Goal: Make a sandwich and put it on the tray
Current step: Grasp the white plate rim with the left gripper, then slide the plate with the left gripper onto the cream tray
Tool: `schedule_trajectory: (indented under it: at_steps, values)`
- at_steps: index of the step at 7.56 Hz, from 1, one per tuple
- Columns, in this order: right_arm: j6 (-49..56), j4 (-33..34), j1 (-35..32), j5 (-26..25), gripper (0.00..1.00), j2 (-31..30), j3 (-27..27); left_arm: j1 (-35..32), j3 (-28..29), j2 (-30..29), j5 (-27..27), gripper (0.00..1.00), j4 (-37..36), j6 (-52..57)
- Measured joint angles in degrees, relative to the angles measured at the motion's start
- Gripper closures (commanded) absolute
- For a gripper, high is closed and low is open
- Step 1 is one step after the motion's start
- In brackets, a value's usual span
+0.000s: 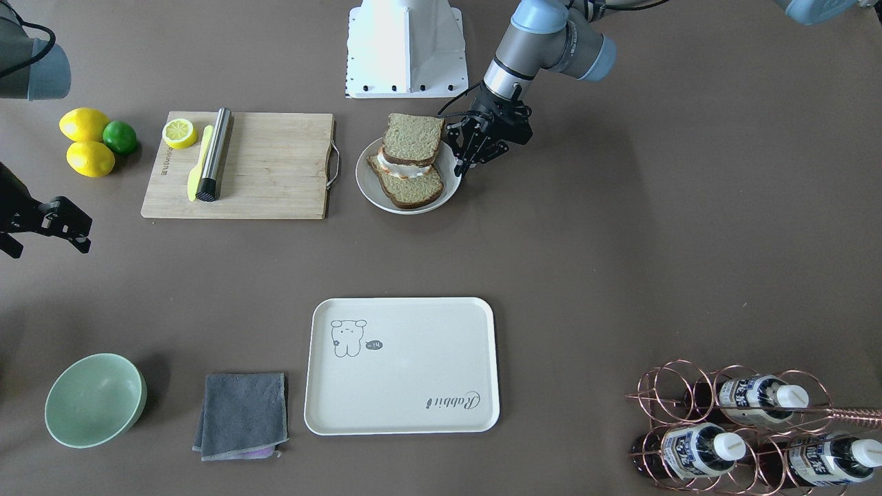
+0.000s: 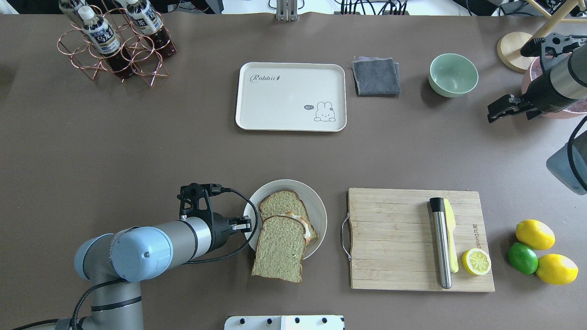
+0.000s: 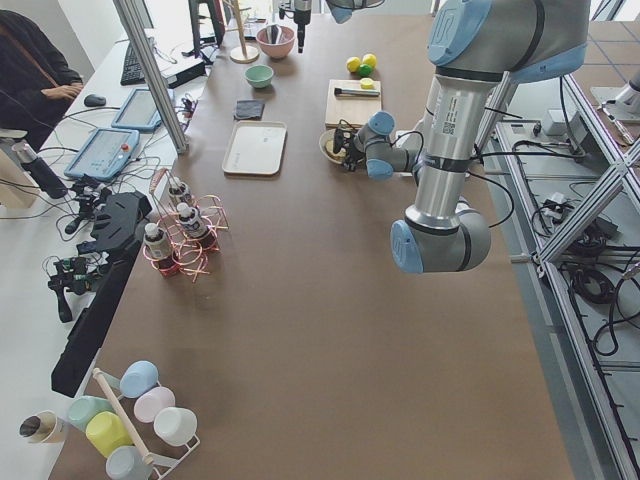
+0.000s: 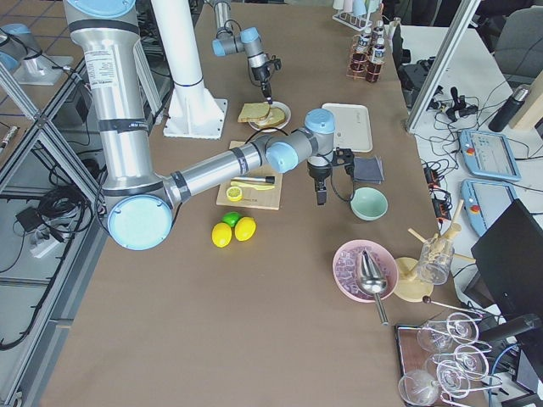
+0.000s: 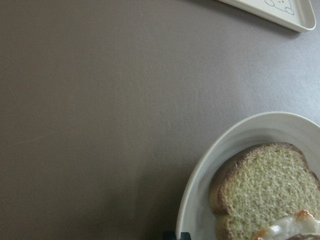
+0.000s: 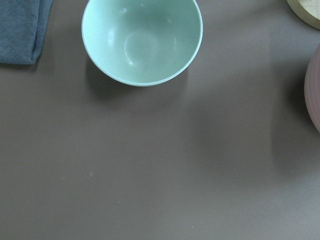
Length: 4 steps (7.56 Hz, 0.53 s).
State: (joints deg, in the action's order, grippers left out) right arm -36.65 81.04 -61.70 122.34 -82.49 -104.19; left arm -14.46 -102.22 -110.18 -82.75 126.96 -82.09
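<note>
Sandwich: two brown-crusted, greenish-tan wholegrain slices with a white fried egg between them, stacked but out of line.
Bottom slice: flat in a round white plate, crust toward the tray side.
Top slice: tilted and pushed toward the robot's side, its far end overhanging the plate's rim.
Egg: a white edge, tinged orange, peeks out between the slices.
Tray: cream-white rounded rectangle with a raised rim, a small animal drawing in one corner and "Rabbit" script in the opposite one.
Tray position: flat on the brown table on the operators' side, well apart from the sandwich.
</note>
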Motion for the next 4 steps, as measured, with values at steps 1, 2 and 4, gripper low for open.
schedule_trajectory:
  at_steps: [1,2,4]
  values:
    - [-0.01,0.00,0.00,0.00,0.00,-0.02,0.02,-0.35,-1.27,-1.15,-0.13,1.00,-3.99,0.00]
    - [0.00,0.00,0.00,0.01,0.00,-0.08,0.03,-0.59,-2.21,-2.34,-0.23,1.00,-7.39,-0.03]
    - [0.00,0.00,0.00,0.01,0.00,-0.19,0.08,-1.45,-2.97,-3.24,-1.50,1.00,-9.89,-0.09]
